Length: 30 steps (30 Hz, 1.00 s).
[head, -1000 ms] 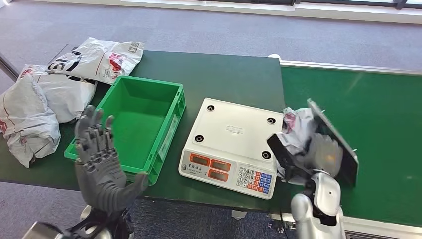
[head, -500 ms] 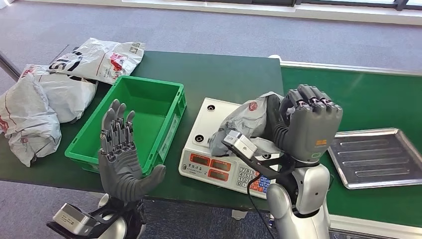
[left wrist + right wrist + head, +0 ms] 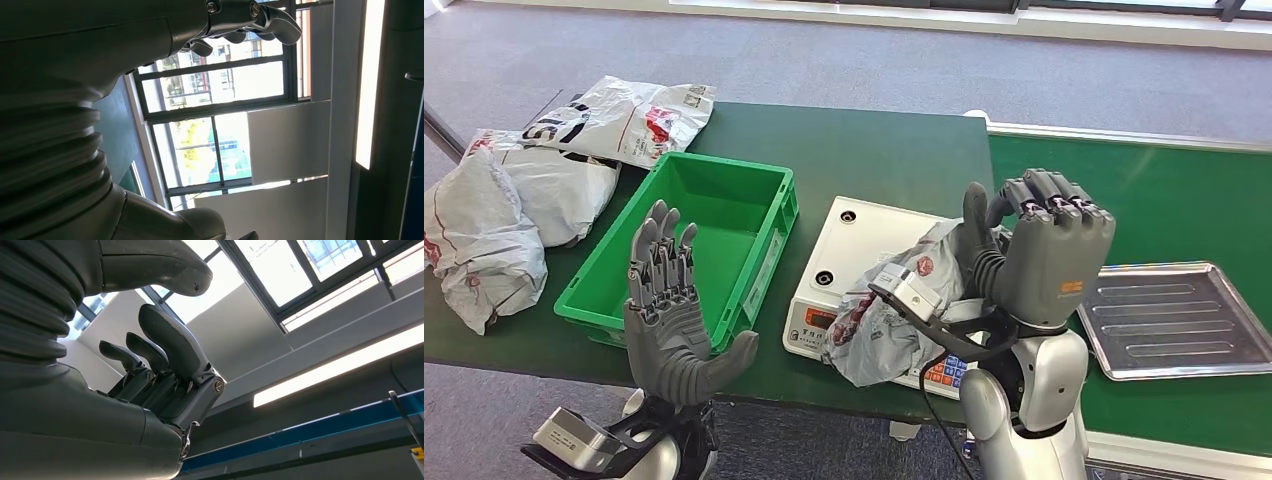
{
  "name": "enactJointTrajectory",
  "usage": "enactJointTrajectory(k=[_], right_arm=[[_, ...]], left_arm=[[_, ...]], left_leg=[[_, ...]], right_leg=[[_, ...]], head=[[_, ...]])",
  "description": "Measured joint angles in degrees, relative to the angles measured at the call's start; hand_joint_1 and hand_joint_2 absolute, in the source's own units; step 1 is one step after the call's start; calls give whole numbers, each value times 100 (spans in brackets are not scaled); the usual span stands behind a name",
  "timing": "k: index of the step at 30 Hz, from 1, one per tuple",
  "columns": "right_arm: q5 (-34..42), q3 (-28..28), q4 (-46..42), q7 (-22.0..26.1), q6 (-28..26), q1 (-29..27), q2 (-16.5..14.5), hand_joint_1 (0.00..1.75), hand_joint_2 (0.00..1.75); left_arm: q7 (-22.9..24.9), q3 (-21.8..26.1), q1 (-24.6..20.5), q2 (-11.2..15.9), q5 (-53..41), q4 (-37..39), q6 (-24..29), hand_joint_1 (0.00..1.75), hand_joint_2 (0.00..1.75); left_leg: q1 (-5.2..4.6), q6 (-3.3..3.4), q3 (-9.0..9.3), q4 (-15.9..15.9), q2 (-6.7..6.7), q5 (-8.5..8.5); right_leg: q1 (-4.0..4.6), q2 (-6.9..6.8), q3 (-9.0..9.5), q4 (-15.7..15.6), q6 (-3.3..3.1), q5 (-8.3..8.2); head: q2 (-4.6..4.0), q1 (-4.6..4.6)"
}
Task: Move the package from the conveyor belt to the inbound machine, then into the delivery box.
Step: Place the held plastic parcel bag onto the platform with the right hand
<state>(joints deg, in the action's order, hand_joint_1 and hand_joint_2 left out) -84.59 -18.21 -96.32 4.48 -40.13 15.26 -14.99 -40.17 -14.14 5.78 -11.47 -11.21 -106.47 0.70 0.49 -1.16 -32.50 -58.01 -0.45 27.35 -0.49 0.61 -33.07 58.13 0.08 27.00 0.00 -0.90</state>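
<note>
- I see grey carpet floor (image 3: pixel 844 60) beyond the green desk (image 3: pixel 874 150).
- Above the desk, large windows (image 3: pixel 215 125) let daylight in.
- A ceiling light strip (image 3: pixel 340 365) glows near them.

scale (image 3: pixel 864 262) keypad hidden by package (image 3: pixel 889 320); display digits too small (unreadable) | left bag (image 3: pixel 474 240) cut by edge

Scale (image 3: pixel 879 290) sits mid-table, its front half covered by the grey package (image 3: pixel 894 320), which overhangs the display and keypad. Back of the platform bare. Right hand (image 3: pixel 1039 250) stands upright just beside the package, blocking approach from the conveyor side. Metal tray (image 3: pixel 1179 320) lies on the belt beyond it. Green bin (image 3: pixel 769 245) just left of the scale, interior open from above; left hand (image 3: pixel 669 310) raised at its near wall. Three bags (image 3: pixel 519 200) crowd the table's left end.
</note>
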Motion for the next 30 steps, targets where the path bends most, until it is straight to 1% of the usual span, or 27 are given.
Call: enactJointTrajectory(k=[19, 26, 30], right_arm=[[0, 0, -1, -32, 11, 6, 1, 175, 175], [-17, 58, 673, -139, 47, 303, 2, 175, 175], [-49, 123, 832, -191, 38, 360, 2, 175, 175]], left_arm=[[0, 0, 4, 2, -4, 0, 7, 0, 175], [0, 0, 13, -2, -35, 0, 16, 0, 175], [0, 0, 13, -3, -35, 0, -10, 0, 175]], left_leg=[[0, 0, 0, 0, 0, 0], [0, -1, 2, 0, -3, -4], [0, -4, 1, 0, -3, -6]], right_leg=[[0, 0, 1, 0, 0, 0], [0, 0, 3, 0, 0, -1], [0, -2, 3, 0, 0, -2]], head=[[0, 0], [0, 0], [0, 0]])
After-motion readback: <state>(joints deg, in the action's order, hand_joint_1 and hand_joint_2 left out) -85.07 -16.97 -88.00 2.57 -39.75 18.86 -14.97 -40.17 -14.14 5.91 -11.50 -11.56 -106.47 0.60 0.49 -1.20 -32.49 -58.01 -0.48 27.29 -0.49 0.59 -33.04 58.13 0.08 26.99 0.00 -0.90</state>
